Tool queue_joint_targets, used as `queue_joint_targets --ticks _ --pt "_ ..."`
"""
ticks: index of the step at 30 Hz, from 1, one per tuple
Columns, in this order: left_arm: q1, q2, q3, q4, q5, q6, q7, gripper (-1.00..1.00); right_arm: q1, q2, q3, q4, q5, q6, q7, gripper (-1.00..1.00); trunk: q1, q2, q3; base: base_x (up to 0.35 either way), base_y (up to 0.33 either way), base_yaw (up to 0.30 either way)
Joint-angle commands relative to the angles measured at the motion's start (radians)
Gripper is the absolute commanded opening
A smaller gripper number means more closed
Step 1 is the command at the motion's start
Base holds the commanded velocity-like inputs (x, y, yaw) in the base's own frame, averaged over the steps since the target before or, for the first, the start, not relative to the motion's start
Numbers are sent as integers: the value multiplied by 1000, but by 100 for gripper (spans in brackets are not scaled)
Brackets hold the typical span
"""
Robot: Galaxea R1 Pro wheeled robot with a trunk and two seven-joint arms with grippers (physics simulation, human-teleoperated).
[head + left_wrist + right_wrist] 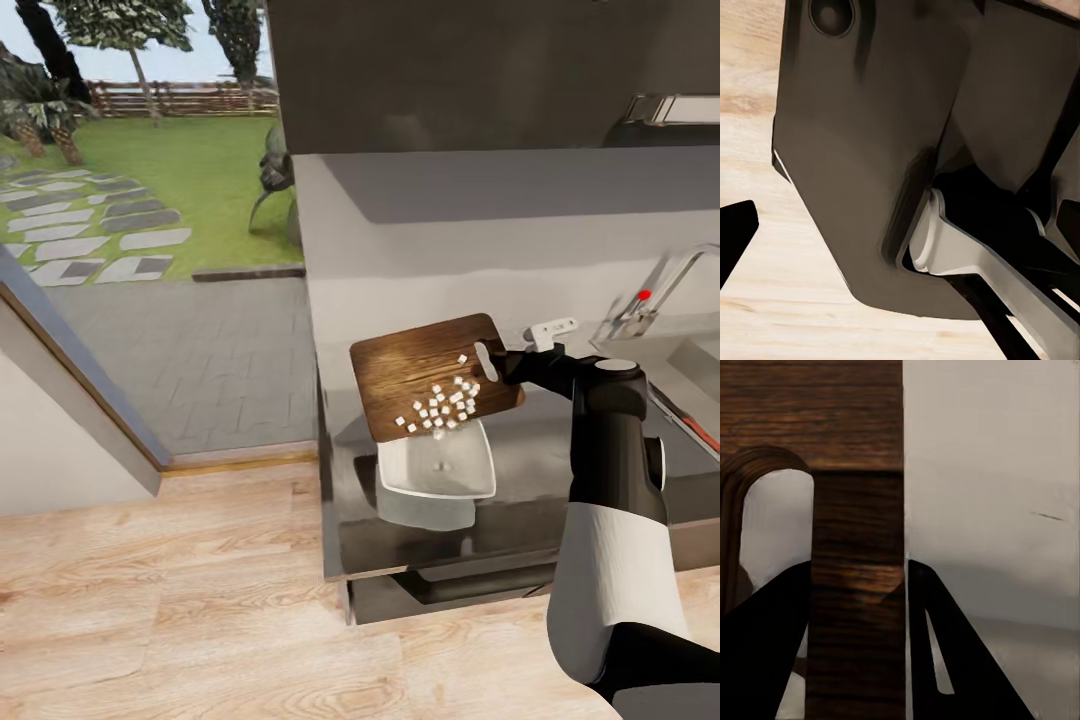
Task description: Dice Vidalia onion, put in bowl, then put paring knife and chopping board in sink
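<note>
Right gripper clamped on handle end of chopping board, held tilted over bowl. Board's long axis runs left-right, handle slot pointing right; onion dice gathered at its low edge. Left gripper's opening cannot be told.

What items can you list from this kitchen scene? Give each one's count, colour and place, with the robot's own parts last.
chopping board: one, dark brown, held tilted above the bowl
diced onion: a cluster, white, on the board's lower edge
bowl: one, white, on the countertop under the board
countertop: one, grey, beside the window
sink: one, steel, at the right
tap: one, chrome with a red knob, behind the sink
floor: light wood
right end effector: one, black, gripping the board by its handle slot
</note>
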State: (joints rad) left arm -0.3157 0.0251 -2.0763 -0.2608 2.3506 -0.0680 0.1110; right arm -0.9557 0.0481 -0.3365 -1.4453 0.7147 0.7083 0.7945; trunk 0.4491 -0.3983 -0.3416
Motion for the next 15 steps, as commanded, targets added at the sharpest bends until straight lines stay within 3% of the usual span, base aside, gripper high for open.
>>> queue_joint_targets --ticks 1,15 --pt "-2 1 -7 -6 6 -7 6 100 -1 1 -3 -1 14 -1 9 -100 1 -2 -2 0 78 0" --pt "-2 1 -7 -6 6 -7 6 100 -1 1 -7 -1 13 -2 11 -100 1 -2 -2 0 14 0"
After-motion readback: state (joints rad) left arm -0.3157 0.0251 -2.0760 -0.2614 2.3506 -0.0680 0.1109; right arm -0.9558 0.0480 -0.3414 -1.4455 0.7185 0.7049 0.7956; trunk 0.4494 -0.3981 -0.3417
